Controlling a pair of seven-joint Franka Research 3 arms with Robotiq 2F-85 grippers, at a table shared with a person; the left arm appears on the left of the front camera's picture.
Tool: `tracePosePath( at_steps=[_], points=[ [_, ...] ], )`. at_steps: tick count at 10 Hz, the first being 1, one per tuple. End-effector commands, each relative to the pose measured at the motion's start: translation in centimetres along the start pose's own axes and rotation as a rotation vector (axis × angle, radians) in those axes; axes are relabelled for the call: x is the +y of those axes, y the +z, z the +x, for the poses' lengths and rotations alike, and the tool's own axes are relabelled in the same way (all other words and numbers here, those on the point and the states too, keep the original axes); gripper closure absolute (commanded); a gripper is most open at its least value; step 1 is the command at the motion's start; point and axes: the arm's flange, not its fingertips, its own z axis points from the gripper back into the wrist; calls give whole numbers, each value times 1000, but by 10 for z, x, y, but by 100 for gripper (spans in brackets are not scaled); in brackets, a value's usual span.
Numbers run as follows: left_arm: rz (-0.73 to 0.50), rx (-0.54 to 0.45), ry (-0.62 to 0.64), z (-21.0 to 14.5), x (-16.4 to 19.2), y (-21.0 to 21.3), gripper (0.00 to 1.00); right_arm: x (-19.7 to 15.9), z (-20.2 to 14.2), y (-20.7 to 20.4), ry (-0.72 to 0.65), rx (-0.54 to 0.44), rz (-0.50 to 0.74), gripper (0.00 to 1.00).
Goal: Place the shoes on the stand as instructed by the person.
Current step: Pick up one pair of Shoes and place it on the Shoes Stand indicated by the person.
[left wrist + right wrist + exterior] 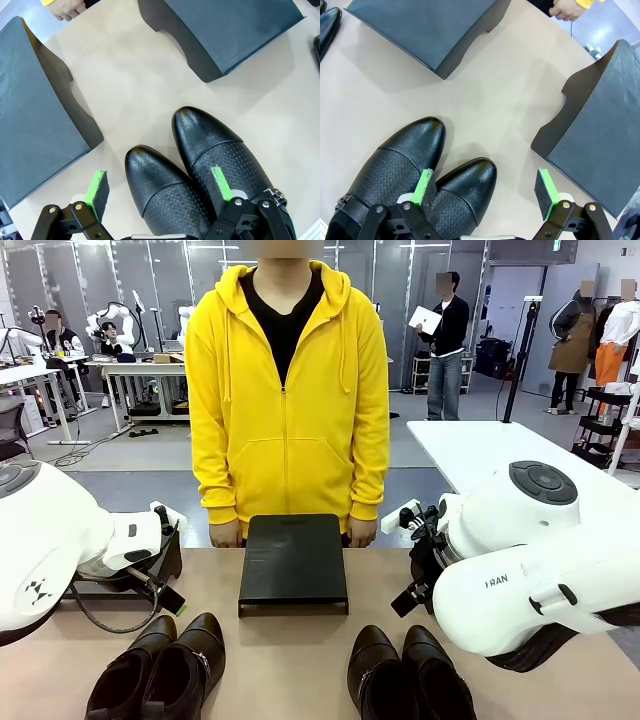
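Front view: the person (pixel 287 390) in the yellow hoodie is standing at the far side of the desk (pixel 290 660), directly behind the centre stand (pixel 293 560), a black sloped block. One hand (pixel 226 533) is hanging at the left of the stand's far edge and the other hand (pixel 362 533) at the right. The left pair of shoes (pixel 160 670) is lying on the robot's side of the centre stand and to its left, and the right pair of shoes (pixel 408 675) is lying on the robot's side and to its right. Both pairs are pointing their toes toward that stand, each with its two shoes side by side.

Left wrist view: the left claw (pixel 159 187) is hanging released over the left pair, gripping nothing. The left side stand (pixel 35 125) is sitting apart from the centre stand.

Right wrist view: the right claw (pixel 485 189) is hanging spread wide and empty above the right pair. The right side stand (pixel 600 140) is sitting apart from the centre stand.
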Motion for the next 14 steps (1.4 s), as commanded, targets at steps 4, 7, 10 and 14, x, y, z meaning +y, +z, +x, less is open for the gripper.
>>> tracePosePath(
  at_steps=[4,7,10,14],
  points=[
    [0,0,0,0,0,0,0,0,0,0,-2,0,0,0],
    [0,0,0,0,0,0,0,0,0,0,-2,0,0,0],
    [0,0,0,0,0,0,0,0,0,0,-2,0,0,0],
    [-58,2,0,16,8,20,0,-18,26,29,-11,-19,-62,0]
  ],
)
